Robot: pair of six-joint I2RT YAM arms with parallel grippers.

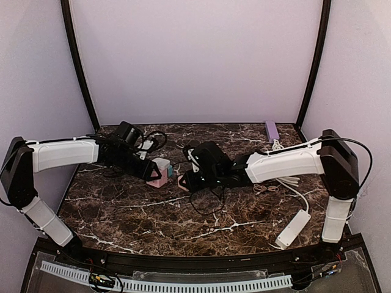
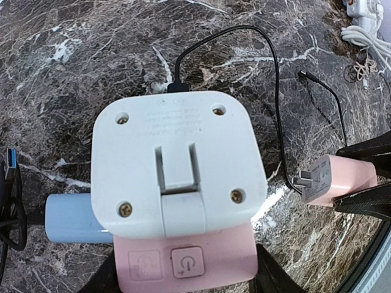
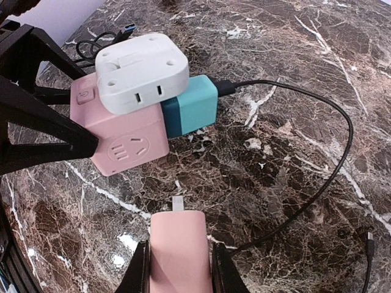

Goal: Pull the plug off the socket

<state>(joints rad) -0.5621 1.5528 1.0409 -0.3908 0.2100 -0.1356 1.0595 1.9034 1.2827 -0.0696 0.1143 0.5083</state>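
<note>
The pink cube socket (image 1: 160,176) is held above the marble table, with a white adapter (image 2: 174,165) on top and a teal plug (image 3: 190,107) in one side. My left gripper (image 1: 149,173) is shut on the socket (image 2: 189,259), one finger on each side. My right gripper (image 1: 186,180) is shut on a flat pink plug (image 3: 179,250). Its metal prongs (image 3: 177,203) are bare and point at the socket's outlet face (image 3: 119,131), a short gap away. The plug also shows in the left wrist view (image 2: 342,179).
A thin black cable (image 3: 317,189) runs from the teal plug and loops over the table. A long white power strip (image 1: 293,227) lies front right with white cords (image 1: 287,180). A purple block (image 1: 271,130) sits at the back right. A USB cable (image 2: 9,162) lies left.
</note>
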